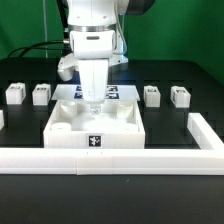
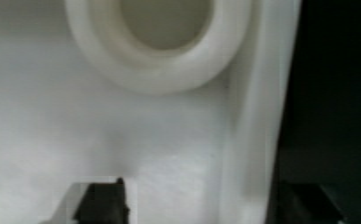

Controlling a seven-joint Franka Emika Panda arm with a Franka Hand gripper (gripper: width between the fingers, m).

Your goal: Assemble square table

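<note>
Pincer [image 2: 203, 205] is low at the far rim of the top [image 1: 95, 135]. Jaws apart, astride the rim wall [image 2: 248, 120]: one finger [image 2: 99, 200] inside the tray, the other outside, over the dark table [image 2: 337, 90]. Nothing gripped yet. Neither pad looks to touch the wall, though the wrist view is close and blurred, so light contact on the outer side can't be ruled out.

Top sits mid-table, just behind the rail [image 1: 110, 158] and in front of the marker board [image 1: 95, 92]. Nearby socket [image 2: 159, 40] is empty. Legs [image 1: 41, 94] lie loose in a row, two either side, well apart from the top.

Step in hand, as judged: pinch the rim to shift the top.
- Centre the wall between the pads so both land together; a one-sided touch would yaw the light tray.
- Bite low on the wall, clear of the socket's curve.
- Drag flat, not lifted, and square to the rail.
</note>
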